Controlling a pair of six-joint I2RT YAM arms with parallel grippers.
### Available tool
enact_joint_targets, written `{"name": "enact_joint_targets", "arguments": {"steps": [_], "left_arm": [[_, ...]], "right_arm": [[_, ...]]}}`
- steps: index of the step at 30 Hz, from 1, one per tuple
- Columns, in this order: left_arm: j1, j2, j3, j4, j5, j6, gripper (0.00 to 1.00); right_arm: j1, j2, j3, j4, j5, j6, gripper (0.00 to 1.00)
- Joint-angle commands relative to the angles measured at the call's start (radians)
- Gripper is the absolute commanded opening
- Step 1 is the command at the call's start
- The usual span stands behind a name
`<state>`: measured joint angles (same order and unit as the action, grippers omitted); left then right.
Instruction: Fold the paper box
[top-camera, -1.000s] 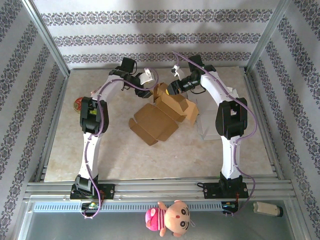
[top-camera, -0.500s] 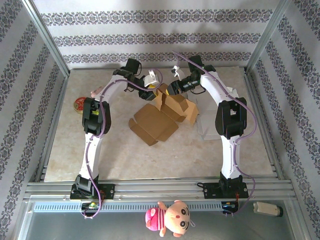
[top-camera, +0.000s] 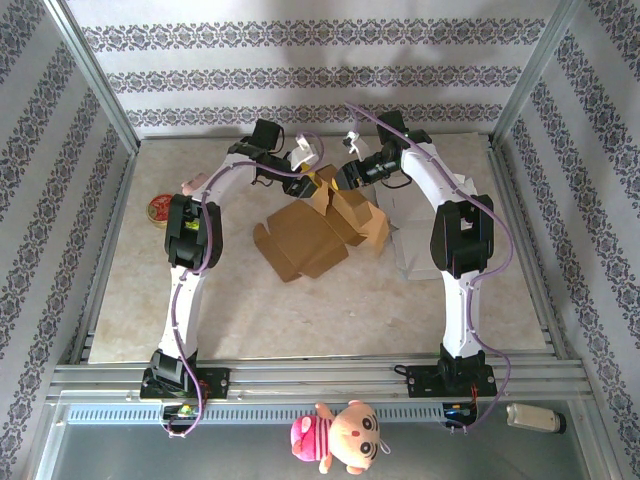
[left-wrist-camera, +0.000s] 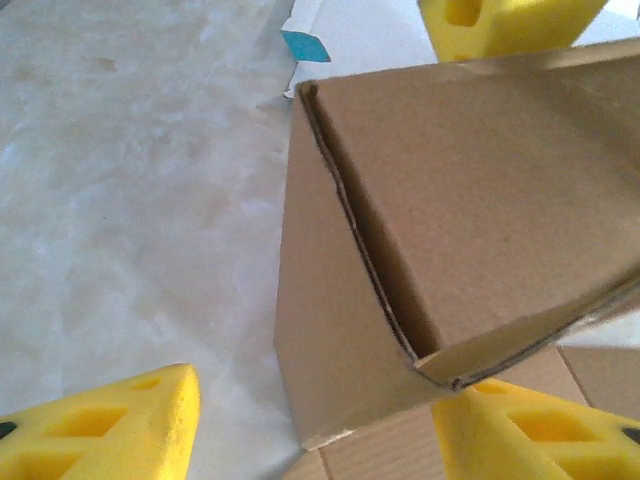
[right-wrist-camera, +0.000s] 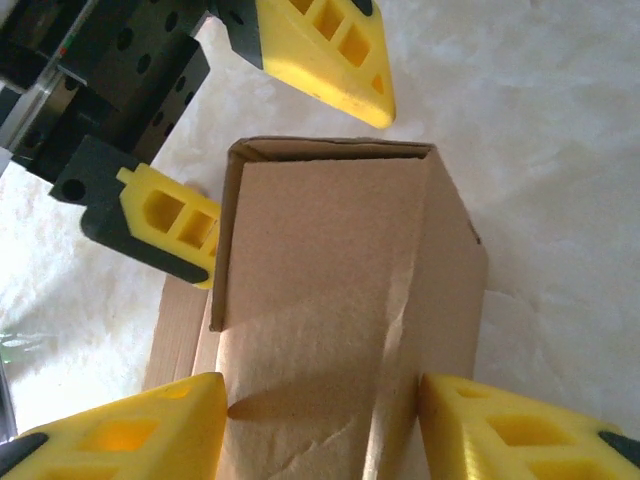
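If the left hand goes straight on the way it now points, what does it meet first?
The paper box: its brown wall stands right ahead of the left hand, probably very near; depth is unclear.

Marbled table bears a cardboard box (partly folded) and a round disc

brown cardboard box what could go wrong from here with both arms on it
1. The left arm's jaws straddle the brown cardboard box at a wall corner; closing there may buckle it rather than fold it.
2. The panel between the right arm's jaws shows a crease; a harder squeeze could crumple it.
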<state>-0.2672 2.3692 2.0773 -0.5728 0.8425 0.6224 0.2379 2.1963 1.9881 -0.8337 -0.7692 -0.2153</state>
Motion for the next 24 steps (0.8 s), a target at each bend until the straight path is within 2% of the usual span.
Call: {"name": "enact_joint_targets", "arguments": {"steps": [1,9,16,19,24], "left_arm": [[-0.045,0.0,-0.046,0.115,-0.018,-0.05,0.59],[-0.064,-0.004,-0.1,0.203,-0.067,-0.077,0.29],[-0.064,-0.062,-0.197,0.337,-0.067,-0.136,0.07],[-0.066,-0.09,-0.244,0.399,-0.075,-0.174,0.01],[-0.07,-0.14,-0.304,0.387,-0.155,-0.229,0.0]], "right_arm": [[0.023,0.023,0.02,-0.011,-0.049,-0.001,0.54],[0.019,0.021,0.018,0.001,-0.066,0.023,0.57],[0.015,0.027,0.022,0.007,-0.073,0.04,0.65],[0.014,0.031,0.023,0.008,-0.065,0.04,0.69],[0.002,0.03,0.044,0.007,-0.062,0.057,0.73]]}}
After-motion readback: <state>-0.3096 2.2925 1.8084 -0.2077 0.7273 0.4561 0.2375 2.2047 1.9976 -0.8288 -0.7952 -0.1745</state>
